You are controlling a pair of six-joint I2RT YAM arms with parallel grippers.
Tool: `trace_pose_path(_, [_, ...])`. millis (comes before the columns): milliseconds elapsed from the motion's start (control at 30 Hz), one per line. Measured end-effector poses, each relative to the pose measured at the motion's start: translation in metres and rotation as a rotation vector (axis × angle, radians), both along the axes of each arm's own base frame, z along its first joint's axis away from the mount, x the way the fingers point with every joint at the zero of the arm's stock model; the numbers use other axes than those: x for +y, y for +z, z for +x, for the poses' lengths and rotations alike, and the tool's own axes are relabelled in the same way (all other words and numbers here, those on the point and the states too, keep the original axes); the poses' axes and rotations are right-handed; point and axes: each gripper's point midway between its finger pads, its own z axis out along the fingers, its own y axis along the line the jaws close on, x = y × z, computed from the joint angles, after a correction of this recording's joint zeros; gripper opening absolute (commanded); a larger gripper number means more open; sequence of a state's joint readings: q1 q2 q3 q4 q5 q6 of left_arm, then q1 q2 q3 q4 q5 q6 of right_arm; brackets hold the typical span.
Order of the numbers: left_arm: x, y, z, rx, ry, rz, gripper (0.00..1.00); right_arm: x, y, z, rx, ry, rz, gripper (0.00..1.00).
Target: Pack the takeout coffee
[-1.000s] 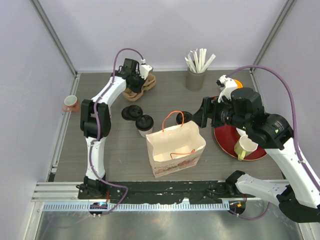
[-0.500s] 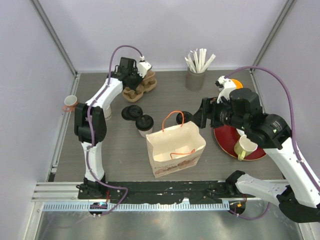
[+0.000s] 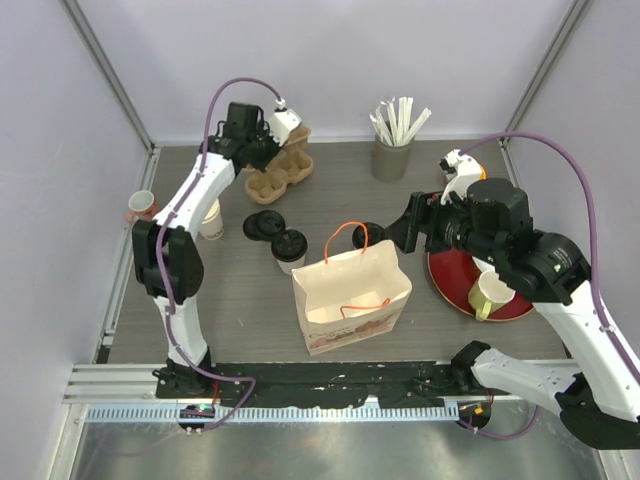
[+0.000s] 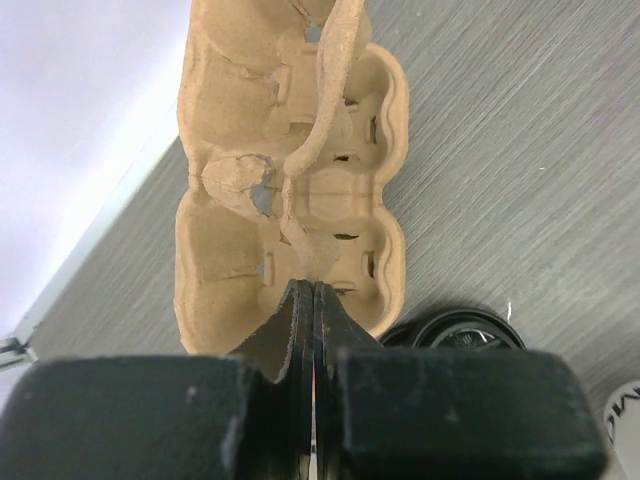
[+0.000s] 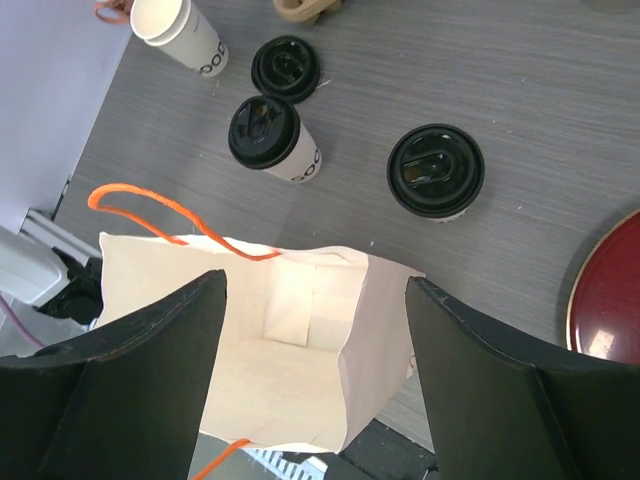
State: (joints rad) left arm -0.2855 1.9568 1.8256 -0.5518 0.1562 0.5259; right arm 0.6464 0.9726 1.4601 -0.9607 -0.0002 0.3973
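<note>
A takeout coffee, a cream paper cup with a black lid, stands left of the open paper bag. A second lidded cup stands behind the bag. At the back of the table my left gripper is shut on the edge of a brown cardboard cup carrier, held up above another one. My right gripper hangs open over the bag's right side, nothing between its fingers.
A pile of black lids and a stack of open cream cups lie left of the coffee. A pink mug sits at the left edge. A straw holder stands at the back; a red plate carries a yellow mug.
My left arm has swung its elbow out to the left, and its gripper has lifted one cup carrier up off another. The right arm has barely moved.
</note>
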Motion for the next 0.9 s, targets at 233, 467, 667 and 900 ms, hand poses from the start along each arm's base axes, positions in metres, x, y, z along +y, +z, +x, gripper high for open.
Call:
trace_pose_path(233, [0.0, 0.084, -0.036, -0.079, -0.051, -0.053, 0.0, -0.012, 0.016, 0.01, -0.059, -0.084, 0.004, 0.78])
trace_pose_path(467, [-0.008, 0.184, -0.118, -0.228, -0.197, -0.051, 0.0, -0.01, 0.093, 0.024, -0.205, -0.133, 0.13, 0.74])
trace_pose_path(667, [-0.029, 0.231, -0.195, -0.36, -0.381, 0.03, 0.0, 0.007, 0.169, 0.044, -0.325, -0.133, 0.241, 0.68])
trace_pose_path(900, [-0.037, 0.229, -0.249, -0.452, -0.511, 0.168, 0.0, 0.06, 0.211, 0.073, -0.366, -0.075, 0.324, 0.72])
